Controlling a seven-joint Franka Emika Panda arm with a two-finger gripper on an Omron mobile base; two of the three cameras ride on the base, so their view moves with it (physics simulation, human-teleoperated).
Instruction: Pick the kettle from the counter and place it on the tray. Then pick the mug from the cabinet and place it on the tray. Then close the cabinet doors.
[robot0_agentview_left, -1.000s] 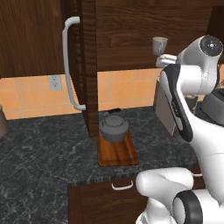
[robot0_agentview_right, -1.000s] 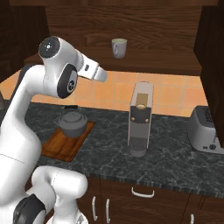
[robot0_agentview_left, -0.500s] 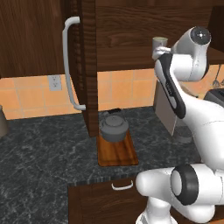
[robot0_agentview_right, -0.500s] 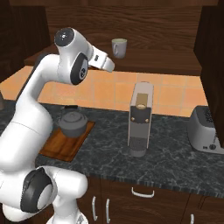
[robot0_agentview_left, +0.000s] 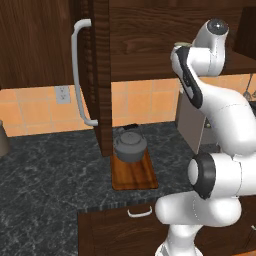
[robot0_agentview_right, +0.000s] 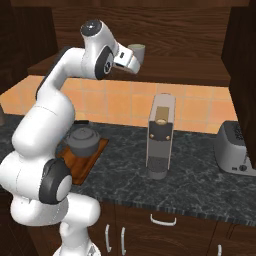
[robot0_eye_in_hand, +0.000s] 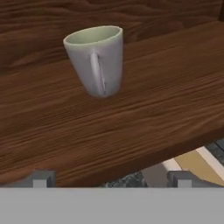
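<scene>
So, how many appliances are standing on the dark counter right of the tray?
2: a tall grey coffee machine mid-counter, and a grey toaster at the far right. Others may be hidden outside the views.

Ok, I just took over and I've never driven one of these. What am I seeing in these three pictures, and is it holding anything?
It is a white arm on a driving base in a simulated kitchen. Two cameras ride behind it, left and right; the third looks along the gripper. On the counter the kettle already sits on the tray, with a coffee machine and a toaster further along. The gripper is open and holds nothing; it points at the mug on the cabinet shelf, handle facing it.
</scene>
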